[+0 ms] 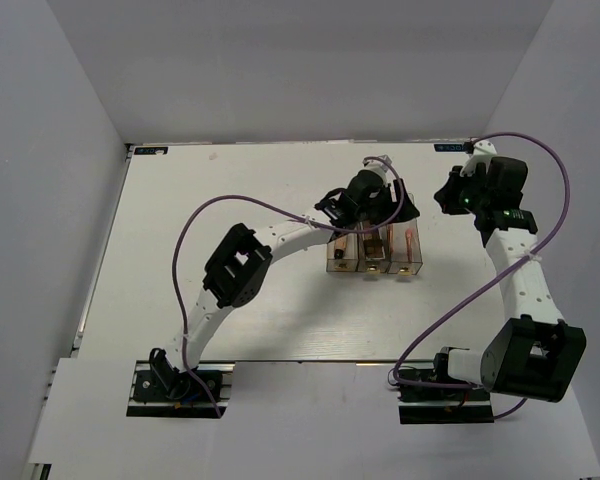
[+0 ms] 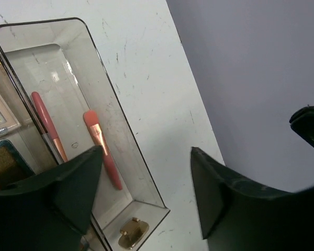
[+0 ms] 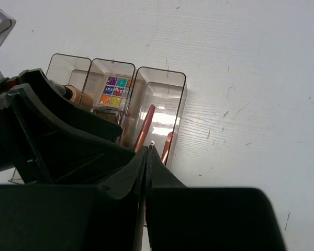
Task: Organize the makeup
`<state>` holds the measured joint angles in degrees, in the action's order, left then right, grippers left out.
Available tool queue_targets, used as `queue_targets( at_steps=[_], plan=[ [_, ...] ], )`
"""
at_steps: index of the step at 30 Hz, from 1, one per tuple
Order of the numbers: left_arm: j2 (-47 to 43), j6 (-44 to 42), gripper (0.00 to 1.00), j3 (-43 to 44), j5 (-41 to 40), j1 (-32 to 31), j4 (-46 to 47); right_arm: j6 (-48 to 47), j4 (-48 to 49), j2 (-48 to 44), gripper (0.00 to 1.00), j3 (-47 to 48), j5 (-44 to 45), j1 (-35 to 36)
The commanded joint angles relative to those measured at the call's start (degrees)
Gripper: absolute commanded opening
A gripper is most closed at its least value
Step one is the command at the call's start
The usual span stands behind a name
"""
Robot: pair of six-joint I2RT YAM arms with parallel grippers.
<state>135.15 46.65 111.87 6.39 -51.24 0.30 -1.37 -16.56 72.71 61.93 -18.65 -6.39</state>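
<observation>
- Seemingly almost finished: both pink sticks (image 2: 98, 135) lie in the rightmost clear box (image 2: 146, 201), palettes (image 3: 114, 90) in the middle one, bottles (image 3: 77, 95) in the leftmost.
- Left pincer (image 2: 145, 157) hangs wide and empty above the sticks.
- Right pincer (image 3: 148, 149) is closed, holding nothing.
- Little seems left.

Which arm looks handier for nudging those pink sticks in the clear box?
Probably left: the left gripper hangs open over the box holding both pink sticks, while the right gripper is shut and off to one side.
</observation>
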Motion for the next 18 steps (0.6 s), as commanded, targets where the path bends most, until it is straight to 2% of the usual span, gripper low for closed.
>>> queue_targets(
  at_steps=[1, 2, 3, 4, 5, 6, 7, 8, 9, 11, 15, 18],
  plan=[
    [-9.4, -3.3, 0.80, 1.3, -0.8, -0.3, -2.2, -1.4, -0.2, -2.4, 0.00, 0.1, -2.0, -0.5],
    [-11.2, -4.6, 0.81, -1.0, -0.7, 0.4, -2.8, -2.3, -0.5, -2.4, 0.00, 0.3, -2.7, -0.6],
    [-15.3, -4.9, 0.82, -2.8, -0.3, 1.0, -4.0, -2.8, -1.0, -2.4, 0.41, 0.6, -3.3, -0.6],
    [-17.7, -5.1, 0.84, -4.8, 0.9, 1.0, -4.5, -2.9, -2.2, -2.5, 0.63, 0.6, -3.8, -0.6],
    [-20.3, -5.9, 0.86, -10.1, 0.4, 2.4, -4.7, -3.0, -2.2, -2.5, 0.80, 0.6, -4.5, -0.6],
    [-22.7, -6.6, 0.95, -13.0, -1.1, 2.5, -5.2, -3.3, -2.5, -2.4, 0.89, 0.6, -4.5, -0.6],
    [-27.8, -8.0, 0.98, -18.6, -2.3, 3.8, -4.9, -2.3, -2.9, -2.4, 0.89, 0.3, -4.5, -0.5],
    [-30.4, -8.4, 0.98, -18.6, -2.6, 3.8, -4.4, -2.3, -3.2, -2.2, 0.89, 0.3, -4.4, -0.5],
    [-32.8, -8.5, 0.98, -23.8, -3.0, 4.7, -4.2, -1.8, -3.7, -2.0, 0.89, 0.5, -4.2, -0.4],
    [-39.6, -9.0, 0.98, -28.6, -3.7, 5.5, -4.4, -1.3, -5.5, -1.4, 0.89, 1.1, -3.4, -0.5],
    [-50.0, -10.4, 0.98, -40.8, -5.5, 7.5, -9.3, -1.7, -7.1, -2.3, 0.89, 1.1, -2.7, -0.4],
    [-60.1, -11.0, 0.98, -49.8, -11.3, 8.7, -13.5, -2.1, -7.3, -4.0, 0.89, 0.1, -3.4, -0.5]
  ],
)
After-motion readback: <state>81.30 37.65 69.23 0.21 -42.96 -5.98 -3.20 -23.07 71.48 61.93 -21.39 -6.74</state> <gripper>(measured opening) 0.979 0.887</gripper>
